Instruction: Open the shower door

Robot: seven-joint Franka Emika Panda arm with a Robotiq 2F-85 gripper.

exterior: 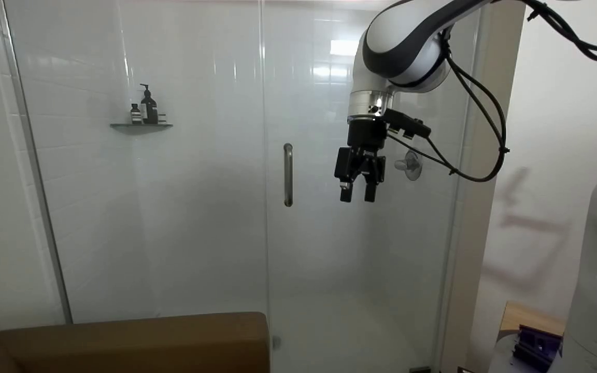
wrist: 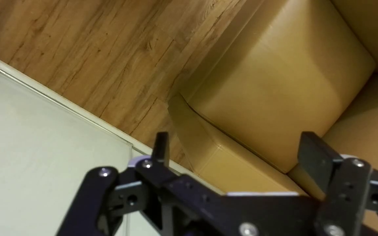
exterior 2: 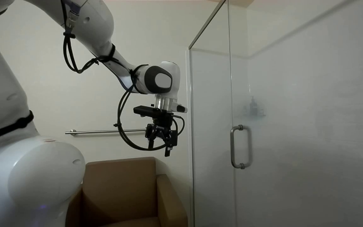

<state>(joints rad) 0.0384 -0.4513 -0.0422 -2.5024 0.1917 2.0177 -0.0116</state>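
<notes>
One glass shower door (exterior: pixel 319 248) seen closed beside one fixed panel (exterior: pixel 195 217); one D-shaped handle (exterior: pixel 288 176) mounted near door's free edge. One gripper (exterior: pixel 358 194) spread wide, nothing grasped. One pump bottle (exterior: pixel 148 111), one smaller bottle (exterior: pixel 136 114) borne by shelf (exterior: pixel 122 125); third item (exterior: pixel 162 118) indistinct. One armchair (exterior 2: pixel 118 189) cut off.

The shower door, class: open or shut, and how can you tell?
Shut: in an exterior view, the shower door stands in line with the fixed glass panel, their edges meeting along one straight vertical line.

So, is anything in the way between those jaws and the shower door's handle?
In both exterior views, nothing visible stands between the open jaws and the handle on the shower door; the armchair sits lower.
</notes>
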